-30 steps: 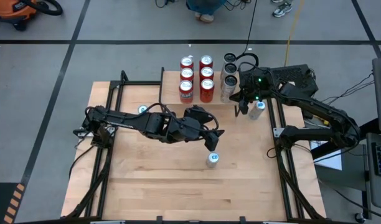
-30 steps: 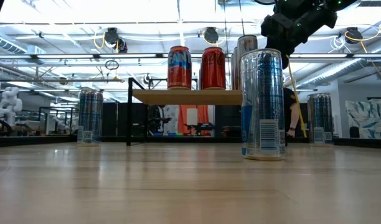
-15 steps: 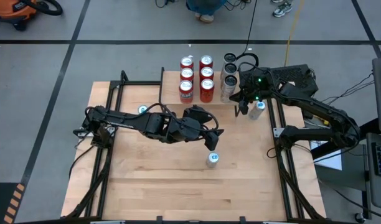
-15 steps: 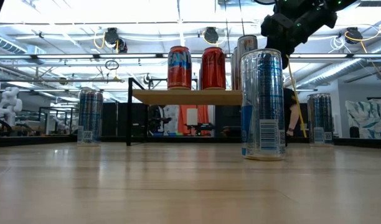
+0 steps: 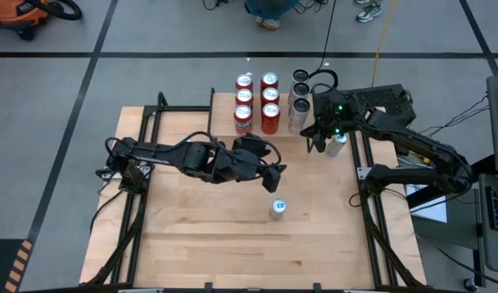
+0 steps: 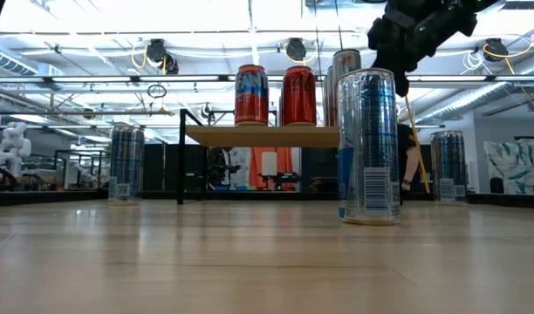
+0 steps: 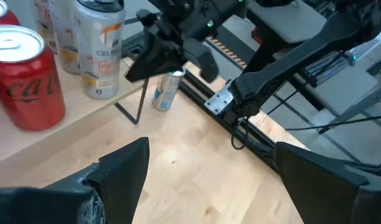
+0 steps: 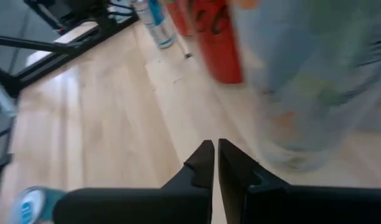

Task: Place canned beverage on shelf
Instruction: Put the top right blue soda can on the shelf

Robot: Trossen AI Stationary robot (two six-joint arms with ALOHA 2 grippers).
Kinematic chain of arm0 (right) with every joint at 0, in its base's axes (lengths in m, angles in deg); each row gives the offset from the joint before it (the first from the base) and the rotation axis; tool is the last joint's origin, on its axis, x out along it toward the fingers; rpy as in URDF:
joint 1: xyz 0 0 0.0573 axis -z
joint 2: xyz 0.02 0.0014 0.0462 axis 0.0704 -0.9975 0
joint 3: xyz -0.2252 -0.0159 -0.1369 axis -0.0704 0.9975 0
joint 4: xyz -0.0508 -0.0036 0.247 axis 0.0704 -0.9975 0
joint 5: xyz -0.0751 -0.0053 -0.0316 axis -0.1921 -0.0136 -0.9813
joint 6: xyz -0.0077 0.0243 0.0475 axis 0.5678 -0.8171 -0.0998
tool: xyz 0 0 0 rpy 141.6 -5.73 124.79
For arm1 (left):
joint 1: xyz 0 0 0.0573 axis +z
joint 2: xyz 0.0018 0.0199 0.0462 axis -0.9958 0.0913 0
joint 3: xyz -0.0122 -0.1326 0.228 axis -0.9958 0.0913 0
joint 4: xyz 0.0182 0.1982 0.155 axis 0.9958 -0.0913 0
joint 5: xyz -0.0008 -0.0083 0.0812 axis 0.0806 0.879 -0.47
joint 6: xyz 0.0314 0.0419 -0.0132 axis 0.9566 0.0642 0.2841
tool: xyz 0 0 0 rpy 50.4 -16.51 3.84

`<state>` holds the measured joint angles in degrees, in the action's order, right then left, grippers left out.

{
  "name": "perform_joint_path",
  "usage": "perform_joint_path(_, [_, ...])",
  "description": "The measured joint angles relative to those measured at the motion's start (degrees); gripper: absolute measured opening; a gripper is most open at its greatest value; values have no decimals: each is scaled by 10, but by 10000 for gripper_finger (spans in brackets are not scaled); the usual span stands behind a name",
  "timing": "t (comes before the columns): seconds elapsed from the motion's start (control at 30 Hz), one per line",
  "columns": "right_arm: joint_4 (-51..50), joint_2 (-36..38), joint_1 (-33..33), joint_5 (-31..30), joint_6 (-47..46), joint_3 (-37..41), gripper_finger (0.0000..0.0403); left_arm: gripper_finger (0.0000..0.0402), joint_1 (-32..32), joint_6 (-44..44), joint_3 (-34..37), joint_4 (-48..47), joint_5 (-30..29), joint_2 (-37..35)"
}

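Item: shelf, far edge of the wooden table. From above you count six red cans in two rows and silver cans beside them; the low view shows you only the front row.

Item: blue can, upright mid-table, filling the low view's foreground.

Item: left gripper, fingers apart, empty, high above the table.

Item: right gripper, fingers pressed together, empty, at the shelf's right end.

Item: two more blue cans by the table sides.

Room: grey floor, ceiling lights.
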<state>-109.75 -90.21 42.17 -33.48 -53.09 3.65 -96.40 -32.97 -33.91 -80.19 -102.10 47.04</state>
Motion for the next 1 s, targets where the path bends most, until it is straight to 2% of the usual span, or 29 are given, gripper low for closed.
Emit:
perform_joint_path(0.13, [-8, 7, -17, 4, -24, 0, 0, 348, 0, 0, -16, -52, 14, -3])
perform_joint_path(0.33, [-38, 17, -42, 2, -82, 0, 0, 348, 22, 11, -18, -115, 119, -20])
perform_joint_path(0.43, [-62, 32, -56, -2, -114, 0, 0, 347, 30, 42, -19, -144, 147, -30])
perform_joint_path(0.63, [-186, 62, -106, -121, -155, -63, 0, 347, 49, 100, -19, -191, 165, -44])
perform_joint_path(0.87, [-404, 47, -125, -274, -168, -178, 0, 347, 61, 158, -19, -205, 183, -45])
perform_joint_path(1.0, [-472, 33, -122, -322, -187, -207, 0, 347, 61, 161, -19, -203, 195, -45])
